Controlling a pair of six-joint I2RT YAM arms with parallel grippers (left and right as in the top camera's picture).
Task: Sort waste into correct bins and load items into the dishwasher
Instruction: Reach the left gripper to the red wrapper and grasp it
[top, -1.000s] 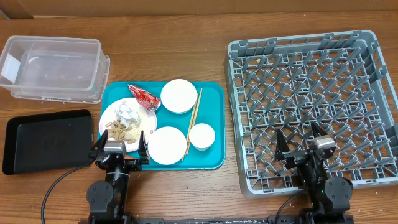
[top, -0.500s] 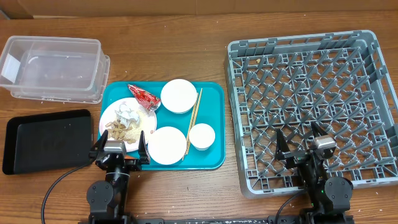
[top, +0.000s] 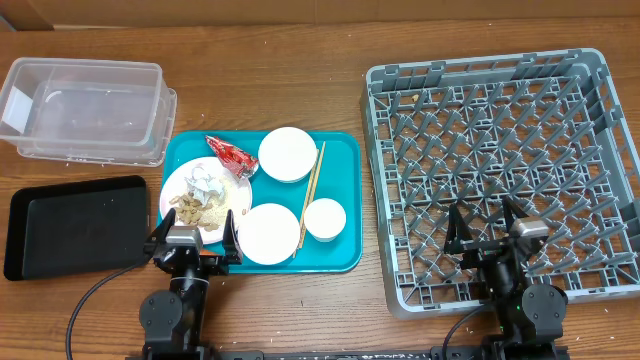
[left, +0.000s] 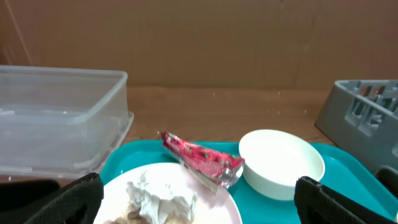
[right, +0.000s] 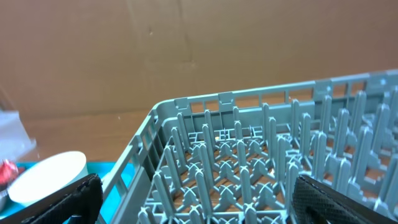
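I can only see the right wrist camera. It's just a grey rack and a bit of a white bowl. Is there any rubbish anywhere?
Observer: Yes. A red wrapper lies on the teal tray, at the edge of a plate.
Operator: Where could rubbish go?
Observer: A clear tub sits far off to the left, with a black tray just in front of it.
Operator: Are there chopsticks too?
Observer: Yes, chopsticks lie on the teal tray, right beside a small cup.
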